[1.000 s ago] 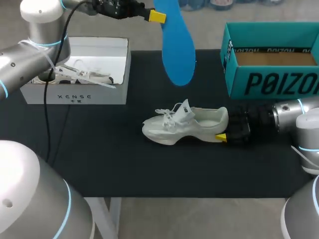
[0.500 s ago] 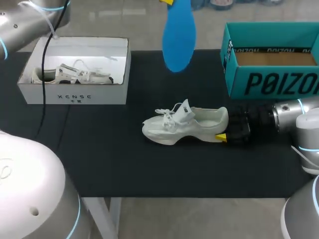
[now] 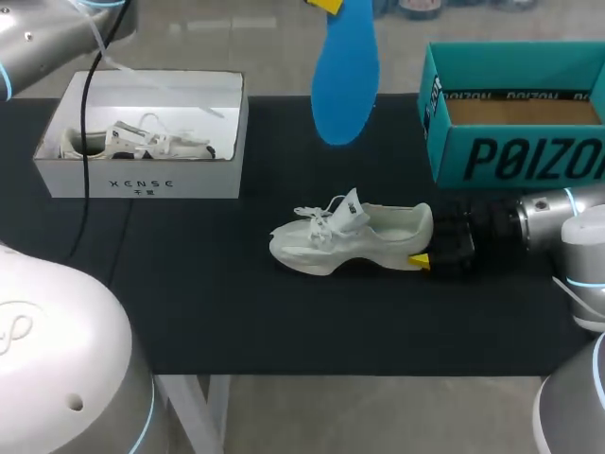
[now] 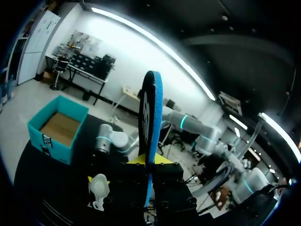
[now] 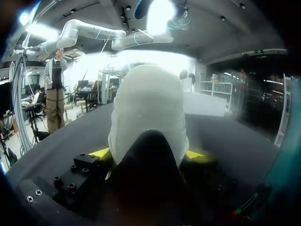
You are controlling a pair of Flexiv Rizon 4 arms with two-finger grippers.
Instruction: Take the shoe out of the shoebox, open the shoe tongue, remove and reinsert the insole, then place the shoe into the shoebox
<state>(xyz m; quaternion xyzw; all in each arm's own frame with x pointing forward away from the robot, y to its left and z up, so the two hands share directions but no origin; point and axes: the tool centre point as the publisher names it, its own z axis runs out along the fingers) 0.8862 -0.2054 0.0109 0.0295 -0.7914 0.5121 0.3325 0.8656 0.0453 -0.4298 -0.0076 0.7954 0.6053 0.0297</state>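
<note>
A blue insole (image 3: 345, 78) hangs toe-down above the table's far edge, pinched at its upper end by my left gripper (image 3: 325, 5), which is shut on it. In the left wrist view the insole (image 4: 150, 117) stands nearly edge-on between the yellow tips of that gripper (image 4: 148, 161). The white shoe (image 3: 350, 236) lies mid-table, toe to the left, tongue pulled up. My right gripper (image 3: 427, 257) holds its heel, one finger on each side. Seen from the right wrist, the heel (image 5: 148, 108) fills the gap of the gripper (image 5: 148, 155). The teal shoebox (image 3: 515, 142) stands open at the back right.
A white box (image 3: 142, 175) at the back left holds another white shoe (image 3: 132, 140). My left arm's cable hangs over that box's left part. The black mat (image 3: 236, 312) is bare in front of the shoe.
My left arm has lifted the insole higher and slightly to the right, so its gripper is now at the view's top edge. The right arm and shoe have not moved.
</note>
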